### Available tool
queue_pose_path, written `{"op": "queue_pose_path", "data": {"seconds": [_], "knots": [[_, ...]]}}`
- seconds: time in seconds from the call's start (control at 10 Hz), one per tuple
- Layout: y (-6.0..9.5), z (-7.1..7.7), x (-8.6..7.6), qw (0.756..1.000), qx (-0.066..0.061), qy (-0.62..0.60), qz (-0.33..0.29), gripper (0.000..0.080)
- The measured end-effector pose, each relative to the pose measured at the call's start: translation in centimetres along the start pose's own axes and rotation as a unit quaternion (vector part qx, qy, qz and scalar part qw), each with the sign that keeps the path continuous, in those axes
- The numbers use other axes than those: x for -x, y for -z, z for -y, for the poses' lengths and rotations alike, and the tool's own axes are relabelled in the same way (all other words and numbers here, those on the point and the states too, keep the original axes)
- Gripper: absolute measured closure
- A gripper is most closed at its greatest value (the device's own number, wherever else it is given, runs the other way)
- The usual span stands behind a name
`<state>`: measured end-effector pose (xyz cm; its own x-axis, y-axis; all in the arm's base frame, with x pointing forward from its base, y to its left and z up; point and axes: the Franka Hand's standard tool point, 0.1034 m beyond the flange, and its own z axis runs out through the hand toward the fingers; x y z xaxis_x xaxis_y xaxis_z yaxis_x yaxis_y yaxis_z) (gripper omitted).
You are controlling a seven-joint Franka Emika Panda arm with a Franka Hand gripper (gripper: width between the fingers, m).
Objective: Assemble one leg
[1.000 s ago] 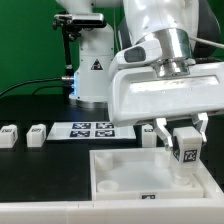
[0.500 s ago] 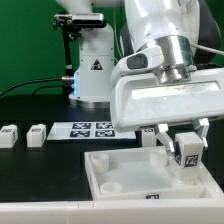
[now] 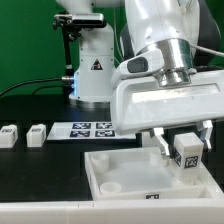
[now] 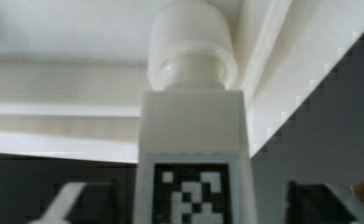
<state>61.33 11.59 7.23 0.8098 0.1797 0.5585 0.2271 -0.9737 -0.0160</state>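
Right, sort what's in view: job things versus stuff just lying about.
For the job: the leg, standing between the open gripper fingers in a corner of the square panel.
Lying about: two spare legs at the exterior view's left; the marker board.

Green backdrop [image 3: 25,40], black table [image 3: 35,172]
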Motion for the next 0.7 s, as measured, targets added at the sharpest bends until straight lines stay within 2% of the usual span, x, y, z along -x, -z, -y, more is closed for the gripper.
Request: {"op": "queue_pose_path", "data": {"seconds": [0.1, 0.2, 0.3, 0.7], "knots": [[-0.01, 0.00, 0.02, 1.000, 0.000, 0.000, 0.000, 0.0244], [-0.01, 0.00, 0.03, 1.000, 0.000, 0.000, 0.000, 0.0170], [-0.02, 0.00, 0.04, 1.000, 0.000, 0.000, 0.000, 0.0156], [0.00, -0.07, 0.04, 1.000, 0.000, 0.000, 0.001, 0.0150]]}}
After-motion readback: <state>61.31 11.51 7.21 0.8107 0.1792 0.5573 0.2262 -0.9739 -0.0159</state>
